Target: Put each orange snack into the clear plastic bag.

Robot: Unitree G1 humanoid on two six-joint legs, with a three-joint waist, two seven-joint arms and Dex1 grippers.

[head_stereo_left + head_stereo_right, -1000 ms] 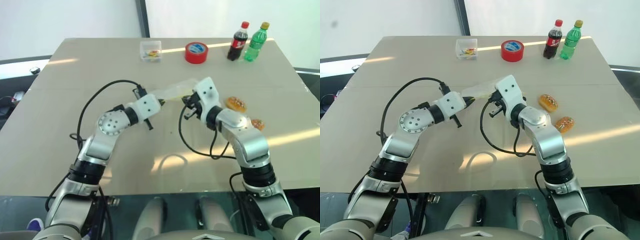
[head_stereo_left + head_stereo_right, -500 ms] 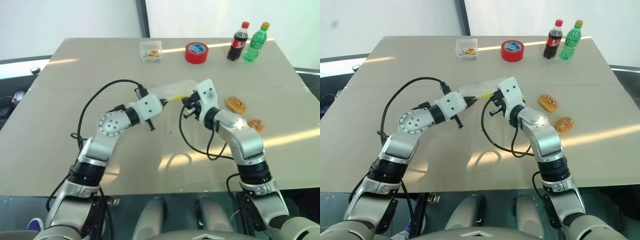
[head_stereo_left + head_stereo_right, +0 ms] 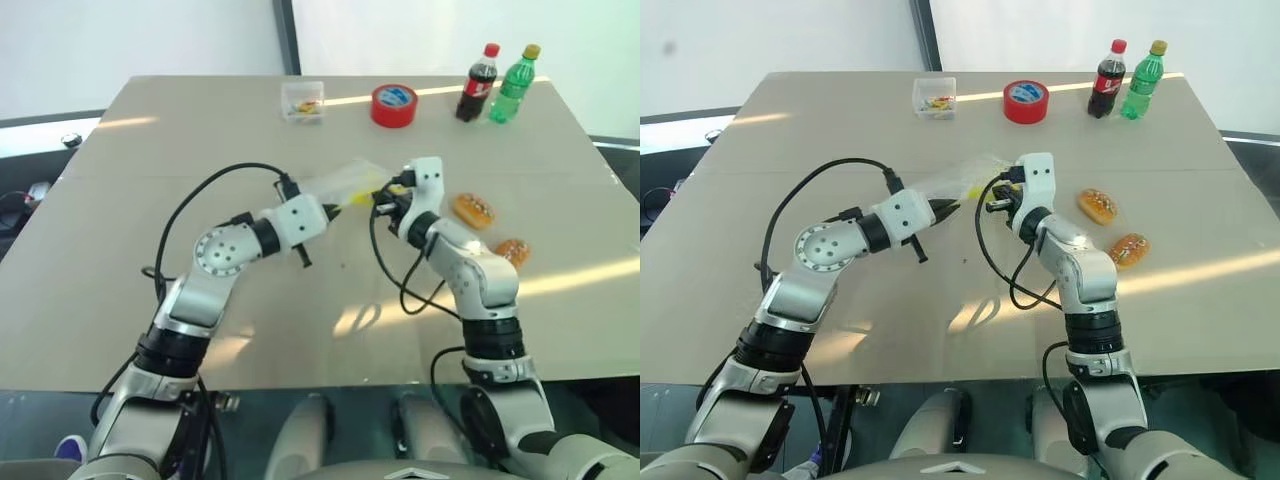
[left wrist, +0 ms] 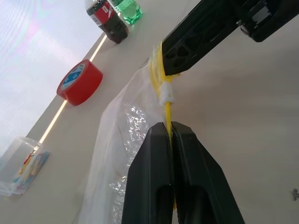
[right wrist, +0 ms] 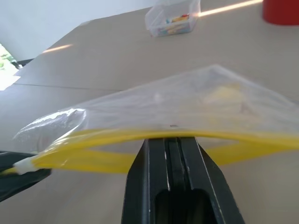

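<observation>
Tan table (image 3: 150, 200). Clear plastic bag (image 5: 187, 105), crinkly, with a yellow strip along its mouth and a yellowish patch inside. Two orange snacks (image 3: 473, 209) (image 3: 515, 250), red and pale marks on top. Red tape roll (image 3: 393, 105), blue-and-white label. Dark cola bottle (image 3: 476, 84), red cap; green bottle (image 3: 514, 85), yellow cap. Clear small box (image 3: 302, 101), multicoloured contents.

1. The right gripper (image 3: 385, 199) now sits a little farther toward 3 o'clock on the table (image 3: 150, 150) than a second ago, its white wrist housing rolled upright.
2. The right elbow is drawn in closer to the body, the forearm running steeper.
3. The clear plastic bag (image 3: 345, 182) now stands higher, puffed up between both grippers, its yellow strip (image 5: 117, 140) bowed open.
</observation>
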